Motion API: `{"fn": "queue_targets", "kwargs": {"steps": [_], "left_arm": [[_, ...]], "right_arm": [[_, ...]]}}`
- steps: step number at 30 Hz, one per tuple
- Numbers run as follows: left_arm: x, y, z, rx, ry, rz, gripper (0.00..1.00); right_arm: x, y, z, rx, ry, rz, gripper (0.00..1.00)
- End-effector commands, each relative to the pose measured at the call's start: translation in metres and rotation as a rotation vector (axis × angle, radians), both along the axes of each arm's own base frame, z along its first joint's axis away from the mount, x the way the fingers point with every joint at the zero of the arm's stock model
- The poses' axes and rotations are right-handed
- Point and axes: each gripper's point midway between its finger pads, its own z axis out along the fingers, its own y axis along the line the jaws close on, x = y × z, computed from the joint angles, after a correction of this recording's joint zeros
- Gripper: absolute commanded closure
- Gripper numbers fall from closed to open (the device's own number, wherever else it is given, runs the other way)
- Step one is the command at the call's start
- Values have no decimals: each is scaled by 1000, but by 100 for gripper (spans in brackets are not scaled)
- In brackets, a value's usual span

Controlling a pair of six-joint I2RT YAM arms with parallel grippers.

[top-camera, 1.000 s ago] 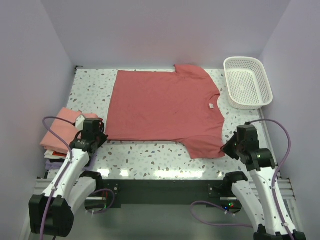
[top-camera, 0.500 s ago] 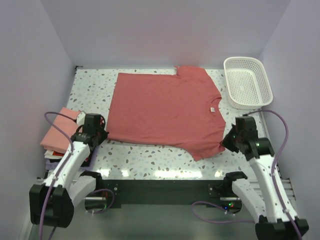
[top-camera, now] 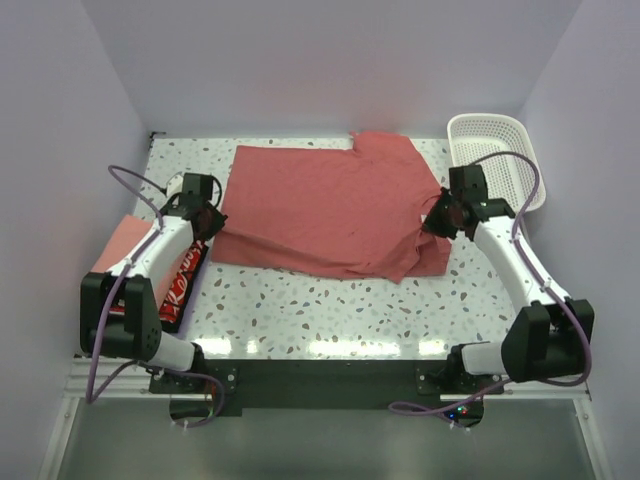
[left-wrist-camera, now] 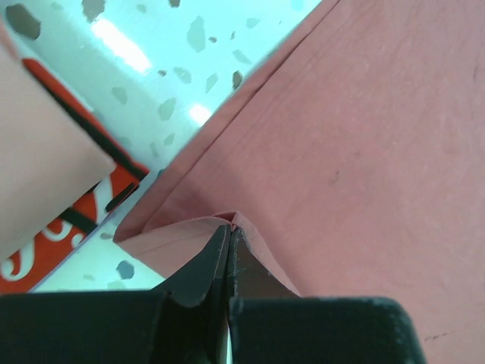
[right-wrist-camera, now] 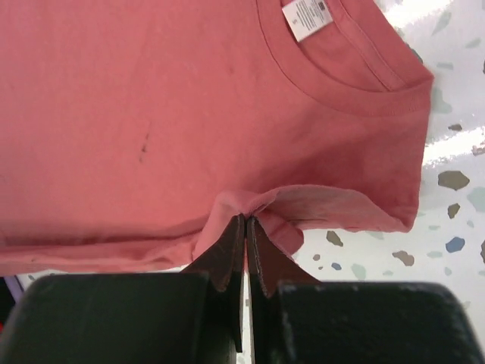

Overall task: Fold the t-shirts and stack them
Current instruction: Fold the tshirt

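A brick-red t-shirt (top-camera: 320, 205) lies spread across the terrazzo table, its near edge lifted and rumpled. My left gripper (top-camera: 211, 226) is shut on the shirt's near hem corner (left-wrist-camera: 229, 220). My right gripper (top-camera: 436, 222) is shut on a pinch of cloth by the near sleeve (right-wrist-camera: 246, 218), just below the collar and its white neck label (right-wrist-camera: 307, 17). At the table's left edge sits a salmon-pink folded t-shirt (top-camera: 122, 250). Beside it shows a dark item with red-and-white lettering (top-camera: 180, 285).
A white lattice basket (top-camera: 485, 128) stands at the far right corner, partly behind my right arm and its cable. Pale walls close in the table on three sides. Bare terrazzo (top-camera: 320, 310) runs along the near edge.
Both arms have swung away from the near edge toward the far side, carrying the shirt's near edge and near sleeve with them. The left arm still reaches over the stack, but bares more of the lettered item.
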Motion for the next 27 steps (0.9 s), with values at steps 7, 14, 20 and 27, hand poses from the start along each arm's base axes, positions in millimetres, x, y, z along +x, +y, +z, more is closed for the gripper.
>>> {"fn": "queue_targets", "kwargs": {"steps": [7,14,20,27], "left_arm": [[52,-5,7,10,-28,-14,100],[52,2,-8,15,7,0,100],[51,12,-4,29,-14,17,100],[51,14,-8,27,-9,23,100]], "right_arm": [[62,-3,20,-48,-71,12,100],[70,-12,6,-32,-63,4,100],[75,-19,6,-15,-71,-1,100],[91,-17,17,7,-97,17,100]]}}
